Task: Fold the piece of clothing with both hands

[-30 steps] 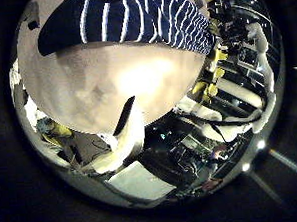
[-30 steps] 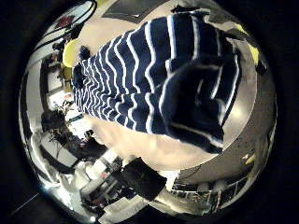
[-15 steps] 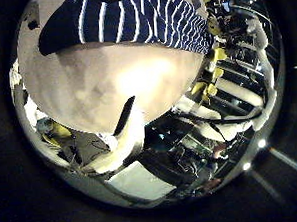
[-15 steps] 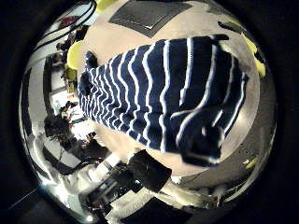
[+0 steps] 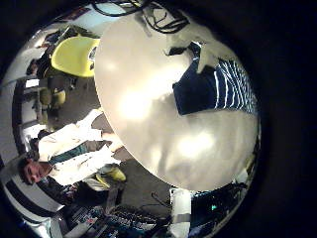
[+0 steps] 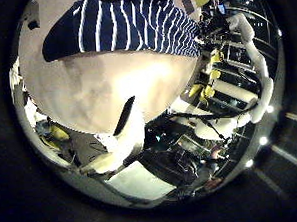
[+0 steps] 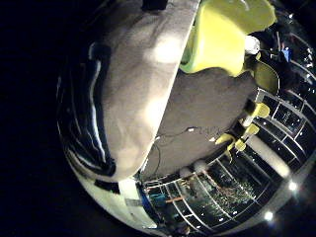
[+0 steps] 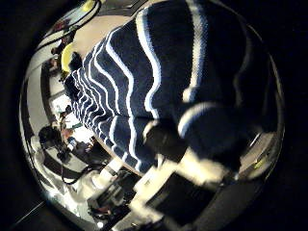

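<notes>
A striped garment lies on the table. In the right thumb side palm view the garment [image 8: 135,77] fills the picture, very close to the palm. My right hand [image 8: 183,164] reaches in there, its dark fingertip [image 8: 164,141] curled onto a raised fold of the cloth. The right little finger side palm view shows the garment [image 7: 84,114] bunched at the table's edge. In the left thumb side palm view my left hand [image 6: 124,120] shows one straight finger over bare table, away from the garment [image 6: 124,27]. The left little finger side palm view shows the garment [image 5: 213,89] with a hand [image 5: 203,55] at its edge.
The table top [image 6: 97,84] is broad and bare beside the garment and also shows in the left little finger side palm view [image 5: 139,109]. A chair [image 7: 222,35] stands beyond the table's far edge. Shelving and equipment [image 6: 222,82] surround the table.
The right palm has come down much closer to the garment, and its finger now curls onto the cloth. The left palm view has shifted only slightly.
</notes>
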### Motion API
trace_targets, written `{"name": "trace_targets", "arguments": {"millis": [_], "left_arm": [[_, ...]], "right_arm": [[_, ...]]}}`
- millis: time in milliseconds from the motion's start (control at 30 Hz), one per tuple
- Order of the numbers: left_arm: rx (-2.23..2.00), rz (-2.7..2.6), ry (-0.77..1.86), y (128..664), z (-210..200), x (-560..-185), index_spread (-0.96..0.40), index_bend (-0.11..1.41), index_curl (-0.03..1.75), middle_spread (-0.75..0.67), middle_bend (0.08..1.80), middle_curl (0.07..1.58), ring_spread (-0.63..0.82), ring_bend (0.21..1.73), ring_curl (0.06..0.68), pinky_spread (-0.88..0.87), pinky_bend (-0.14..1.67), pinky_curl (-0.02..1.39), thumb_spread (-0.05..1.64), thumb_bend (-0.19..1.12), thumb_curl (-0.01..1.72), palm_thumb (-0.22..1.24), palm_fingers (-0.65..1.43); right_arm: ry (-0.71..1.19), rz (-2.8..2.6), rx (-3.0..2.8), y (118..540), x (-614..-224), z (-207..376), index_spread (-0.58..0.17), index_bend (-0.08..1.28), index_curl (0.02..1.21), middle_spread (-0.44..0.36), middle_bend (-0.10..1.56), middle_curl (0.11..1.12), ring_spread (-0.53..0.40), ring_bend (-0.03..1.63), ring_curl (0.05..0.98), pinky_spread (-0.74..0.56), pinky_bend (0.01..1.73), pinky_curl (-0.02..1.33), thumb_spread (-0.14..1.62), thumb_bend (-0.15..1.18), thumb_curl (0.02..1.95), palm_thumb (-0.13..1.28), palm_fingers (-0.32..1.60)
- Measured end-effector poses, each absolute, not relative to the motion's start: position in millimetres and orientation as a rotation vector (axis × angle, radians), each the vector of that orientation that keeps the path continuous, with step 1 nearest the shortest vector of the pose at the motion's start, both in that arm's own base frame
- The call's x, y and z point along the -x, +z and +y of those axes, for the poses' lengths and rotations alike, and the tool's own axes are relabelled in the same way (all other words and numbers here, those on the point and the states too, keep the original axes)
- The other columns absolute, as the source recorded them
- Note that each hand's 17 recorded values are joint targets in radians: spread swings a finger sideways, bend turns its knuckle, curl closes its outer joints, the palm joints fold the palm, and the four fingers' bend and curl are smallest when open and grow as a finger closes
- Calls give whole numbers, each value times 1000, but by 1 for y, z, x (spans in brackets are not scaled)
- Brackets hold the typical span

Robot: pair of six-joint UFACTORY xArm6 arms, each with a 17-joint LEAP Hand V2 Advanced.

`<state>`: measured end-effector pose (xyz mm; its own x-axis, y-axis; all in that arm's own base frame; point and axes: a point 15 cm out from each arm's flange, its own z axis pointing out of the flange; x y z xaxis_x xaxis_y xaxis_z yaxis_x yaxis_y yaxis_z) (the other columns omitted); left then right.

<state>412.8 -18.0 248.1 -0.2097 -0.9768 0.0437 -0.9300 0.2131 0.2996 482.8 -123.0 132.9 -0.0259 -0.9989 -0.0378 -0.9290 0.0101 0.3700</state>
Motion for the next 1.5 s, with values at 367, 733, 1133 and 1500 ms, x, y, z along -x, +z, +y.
{"name": "trace_targets", "arguments": {"millis": [367, 733, 1133, 1500], "left_arm": [[-1844, -2229, -325, 240, 0, -403, 44, 155, 293, 186, 211, 390, 187, 787, 225, 275, 513, 336, 1184, -18, 284, 346, 121], [-1844, -2214, -329, 216, 6, -406, 48, 155, 293, 186, 212, 389, 187, 788, 224, 275, 514, 335, 1184, -18, 284, 346, 121], [-1935, -2135, -296, 225, 58, -387, 48, 155, 293, 186, 212, 389, 187, 791, 223, 275, 514, 334, 1184, -18, 284, 346, 121], [-1978, -2103, -275, 235, 82, -349, 48, 155, 295, 185, 215, 390, 179, 789, 224, 268, 512, 332, 1192, -18, 284, 348, 124]], "right_arm": [[-404, -2119, -2003, 158, -482, -144, -407, 764, 729, -234, 1039, 707, -239, 1287, 529, -200, 1216, 655, 1116, 85, 434, 855, 1155], [-288, -2198, -2134, 273, -500, -119, -378, 982, 902, -224, 1224, 847, -243, 1415, 655, -177, 1343, 833, 1135, 92, 544, 1002, 1025], [-321, -1867, -2558, 335, -501, 111, -350, 1029, 953, -206, 1272, 897, -237, 1435, 720, -158, 1340, 947, 1150, 66, 645, 1053, 1002], [-188, -1795, -2736, 279, -534, 256, -338, 1016, 964, -197, 1268, 906, -231, 1425, 746, -170, 1306, 1001, 1170, 33, 701, 1062, 1018]]}}
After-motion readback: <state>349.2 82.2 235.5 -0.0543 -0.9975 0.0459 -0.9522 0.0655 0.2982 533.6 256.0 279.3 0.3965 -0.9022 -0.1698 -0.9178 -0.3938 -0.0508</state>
